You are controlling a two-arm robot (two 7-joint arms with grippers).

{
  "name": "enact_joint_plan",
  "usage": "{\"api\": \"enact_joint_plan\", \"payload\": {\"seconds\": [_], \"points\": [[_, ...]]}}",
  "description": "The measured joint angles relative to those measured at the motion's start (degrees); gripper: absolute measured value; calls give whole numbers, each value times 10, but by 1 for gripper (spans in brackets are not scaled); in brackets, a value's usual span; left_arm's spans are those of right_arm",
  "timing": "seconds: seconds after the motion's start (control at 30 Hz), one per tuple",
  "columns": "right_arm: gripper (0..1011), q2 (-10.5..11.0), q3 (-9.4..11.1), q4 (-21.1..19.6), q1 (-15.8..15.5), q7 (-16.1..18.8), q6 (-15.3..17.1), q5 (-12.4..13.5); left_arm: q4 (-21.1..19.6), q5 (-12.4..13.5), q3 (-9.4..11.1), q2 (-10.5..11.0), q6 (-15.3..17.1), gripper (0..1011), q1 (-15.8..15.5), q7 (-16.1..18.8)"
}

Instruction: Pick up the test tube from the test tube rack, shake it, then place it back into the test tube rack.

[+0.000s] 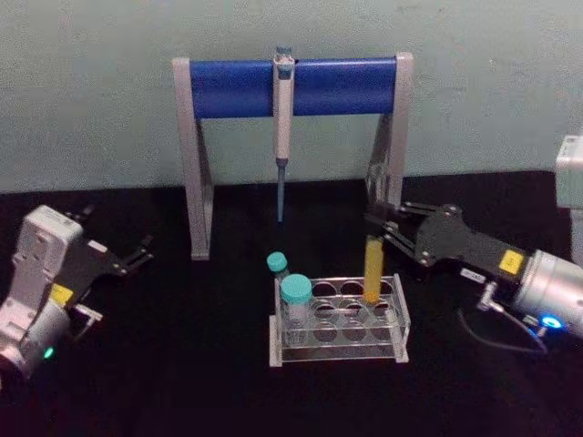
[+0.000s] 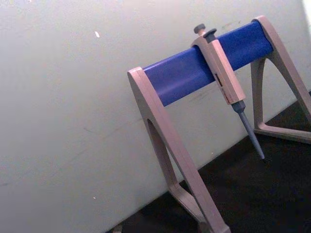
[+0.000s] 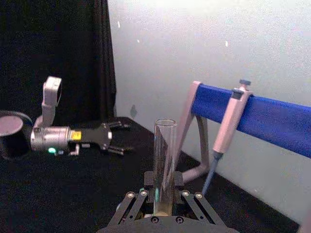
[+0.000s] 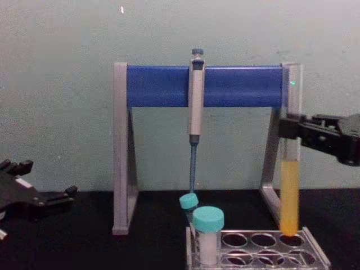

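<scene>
1. As its fingers clamp the clear upper part of the test tube (image 1: 373, 269), the right gripper (image 1: 378, 226) hangs above the far row of the test tube rack (image 1: 339, 357), its arm coming in from the rack's right.
2. Held upright, the tube carries yellow liquid in its lower part. Its foot is at a hole near the right end of the rack's far row, but whether it is seated there cannot be told.
3. Two teal-capped vials occupy the rack's left end: one vial (image 1: 296, 305) in the front row, the other (image 1: 278, 266) tilted behind it.
4. Behind the rack stands a pipette stand (image 1: 228, 86) with a blue bar, and a pipette (image 1: 283, 118) hangs from it, tip down.
5. Well to the rack's left, the left gripper (image 1: 138, 255) sits over the black table (image 1: 182, 382), fingers spread and empty.
</scene>
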Motion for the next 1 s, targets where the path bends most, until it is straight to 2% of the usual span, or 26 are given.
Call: {"api": "enact_joint_plan", "payload": {"seconds": [0.07, 0.2, 0.23, 0.33, 0.43, 0.57, 0.8, 1.0], "points": [[228, 9, 2, -4, -4, -4, 0, -1, 0, 0, 0, 0, 0, 1001, 0, 0], [229, 24, 11, -10, -12, -34, -2, -13, 0, 0, 0, 0, 0, 1001, 0, 0], [229, 24, 11, -10, -12, -34, -2, -13, 0, 0, 0, 0, 0, 1001, 0, 0], [229, 23, 16, -11, -14, -65, -8, -33, 0, 0, 0, 0, 0, 1001, 0, 0], [229, 13, 17, -8, -12, -91, -12, -57, 0, 0, 0, 0, 0, 1001, 0, 0], [229, -4, 16, 1, -4, -105, -11, -74, 0, 0, 0, 0, 0, 1001, 0, 0], [228, -40, 9, 22, 13, -110, -4, -78, 0, 0, 0, 0, 0, 1001, 0, 0], [229, -56, 3, 30, 20, -89, -7, -64, 0, 0, 0, 0, 0, 1001, 0, 0]]}}
